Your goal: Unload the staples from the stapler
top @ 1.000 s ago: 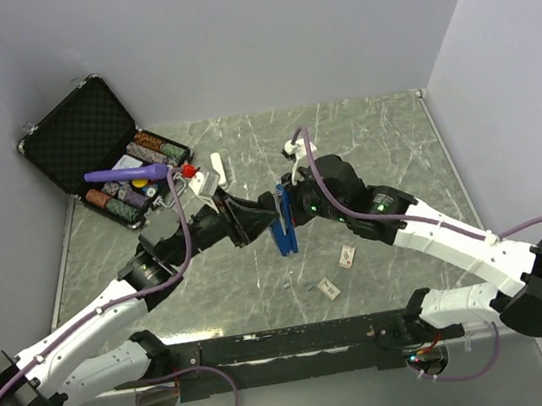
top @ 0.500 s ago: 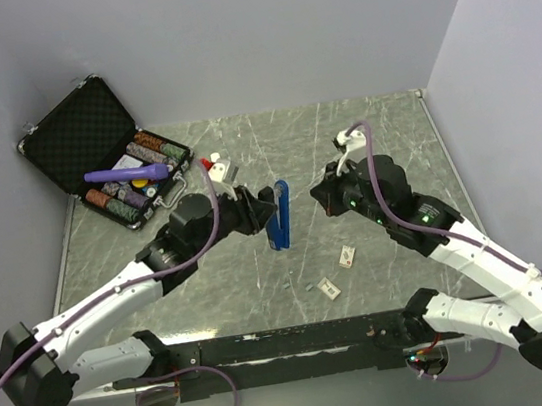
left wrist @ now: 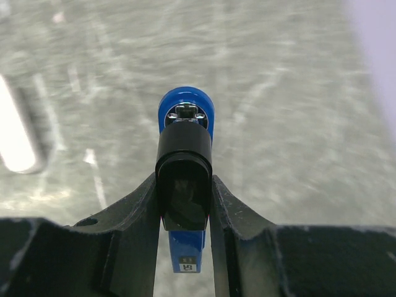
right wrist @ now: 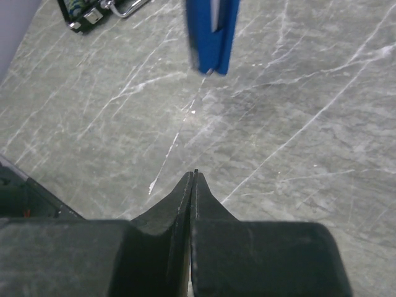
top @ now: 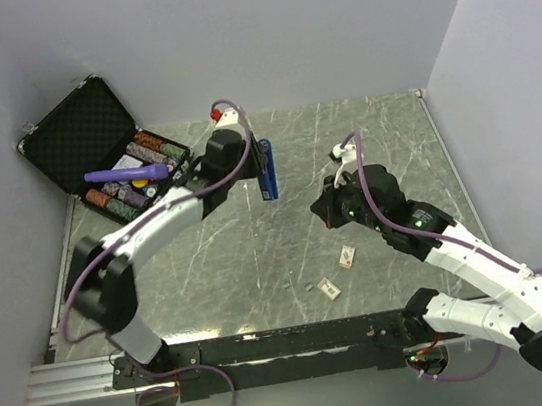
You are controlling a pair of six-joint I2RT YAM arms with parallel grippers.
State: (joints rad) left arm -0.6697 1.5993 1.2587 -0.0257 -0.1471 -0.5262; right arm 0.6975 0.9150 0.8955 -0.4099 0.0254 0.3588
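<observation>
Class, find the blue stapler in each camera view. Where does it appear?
Top external: stapler upper centre.
Left wrist: stapler centre, clamped in the left gripper.
Right wrist: stapler at the top edge, cut off.
Shared landmark: the grey marbled table.

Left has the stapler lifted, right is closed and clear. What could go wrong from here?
The left gripper pinches the stapler only at its black part, above the table, so a nudge could pivot or drop it. The right gripper is shut; coming in like that, it may knock the stapler rather than grip it.
</observation>
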